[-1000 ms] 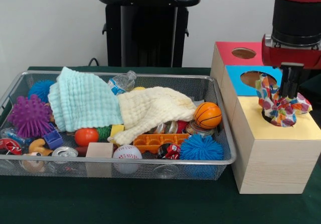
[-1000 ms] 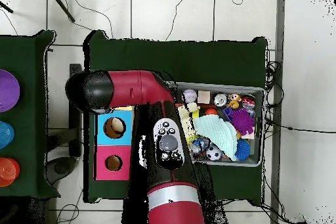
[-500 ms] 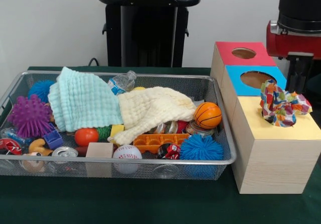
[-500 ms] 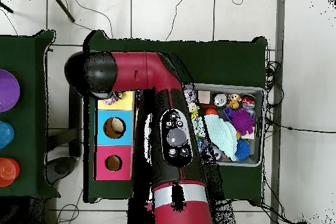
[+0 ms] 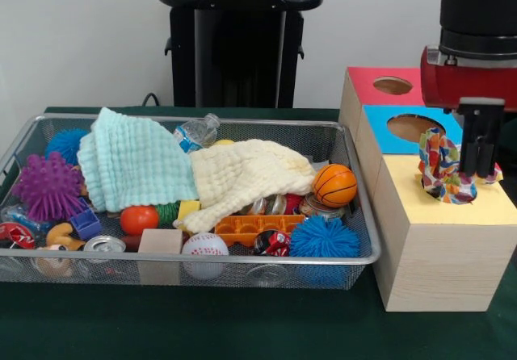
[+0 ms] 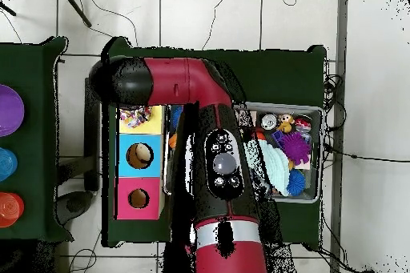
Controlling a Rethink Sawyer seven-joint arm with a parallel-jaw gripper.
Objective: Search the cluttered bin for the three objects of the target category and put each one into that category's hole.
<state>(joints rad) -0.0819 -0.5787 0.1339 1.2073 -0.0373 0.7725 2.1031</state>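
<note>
Front view has the gripper [image 5: 480, 169] hanging over the yellow-topped section of the wooden box [image 5: 440, 251], its dark fingers [image 5: 487, 146] pointing straight down. A bunched multicoloured cloth [image 5: 447, 169] sits just beside them, on the bin-facing side, heaped over where that section's hole would be, so it seems only partly pushed in. The fingers look closed and free of the fabric, though the cloth's folds lie close to them and a light pinch cannot be ruled out. Standing vertical above the heap suits a downward poke to stuff the cloth through. Well off to the side of the fingers, the wire bin [image 5: 359, 257] holds a mint towel [image 5: 133, 165] and a cream towel [image 5: 242, 174], likely the remaining cloth items.
</note>
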